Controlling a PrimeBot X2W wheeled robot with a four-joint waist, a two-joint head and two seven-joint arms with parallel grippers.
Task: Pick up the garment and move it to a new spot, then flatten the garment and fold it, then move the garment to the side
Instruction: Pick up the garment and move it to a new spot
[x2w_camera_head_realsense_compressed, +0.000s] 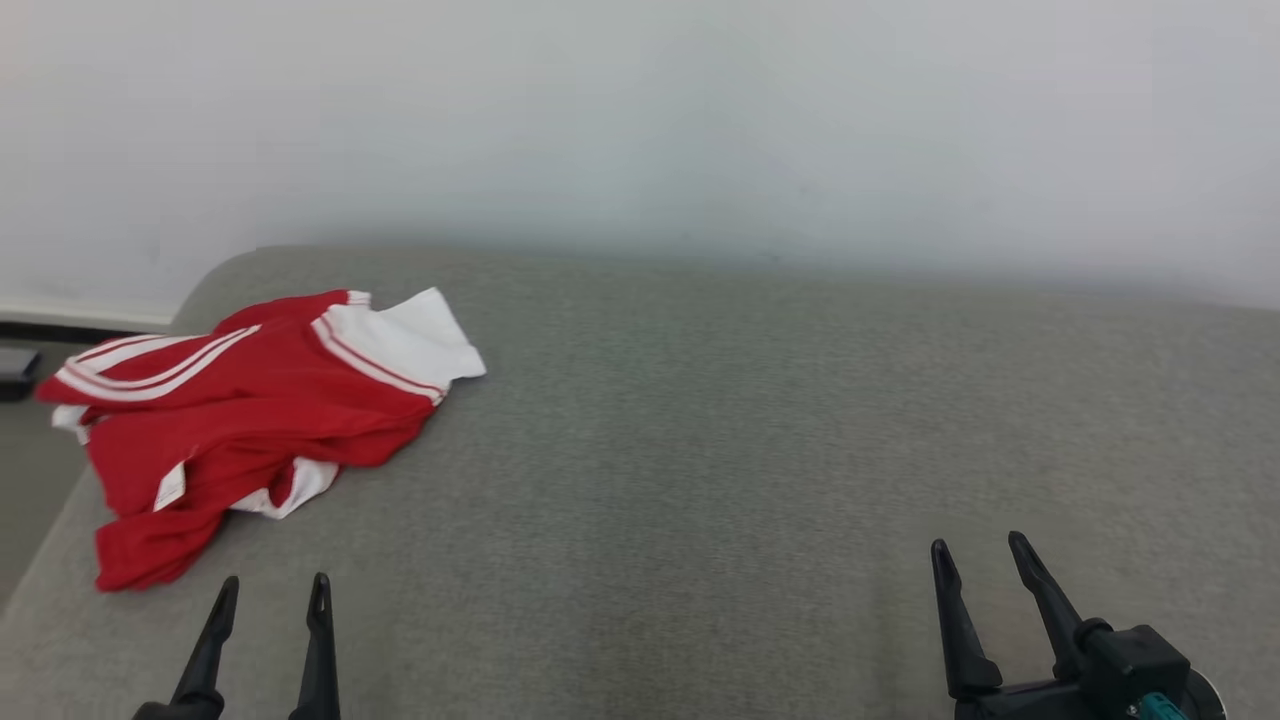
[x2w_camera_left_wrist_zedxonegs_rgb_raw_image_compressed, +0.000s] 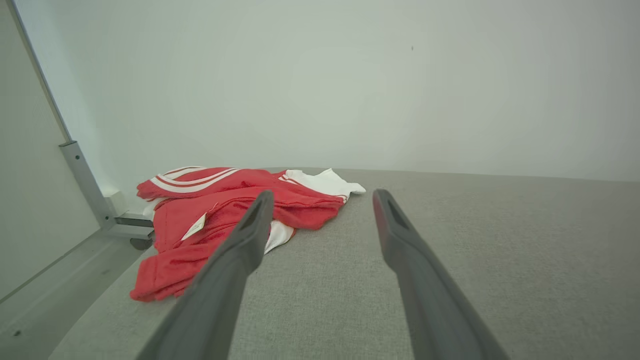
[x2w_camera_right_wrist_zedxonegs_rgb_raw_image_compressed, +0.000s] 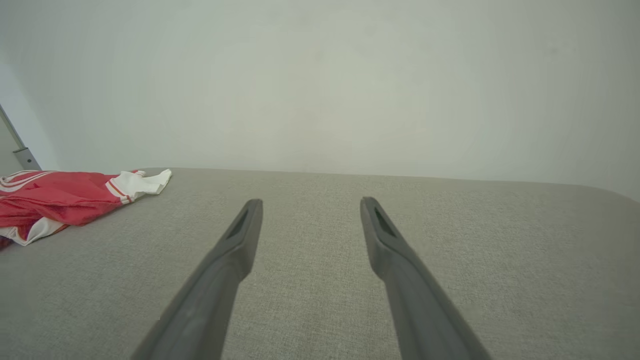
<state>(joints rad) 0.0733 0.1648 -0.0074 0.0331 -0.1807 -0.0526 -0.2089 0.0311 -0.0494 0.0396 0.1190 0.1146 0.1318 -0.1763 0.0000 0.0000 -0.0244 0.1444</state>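
At ten o'clock on the grey padded surface (x2w_camera_head_realsense_compressed: 700, 450) lies the garment (x2w_camera_head_realsense_compressed: 250, 420), red with white stripes, crumpled and close to the left edge. The left gripper (x2w_camera_head_realsense_compressed: 276, 580) sits just at six o'clock of it, jaws apart and holding nothing; the right gripper (x2w_camera_head_realsense_compressed: 978, 541), at four o'clock, is also spread wide and empty, well apart from the garment. I judge two risks: a low approach may push it over the edge, and a shallow pinch may catch only one layer, so the rest drags or slips out
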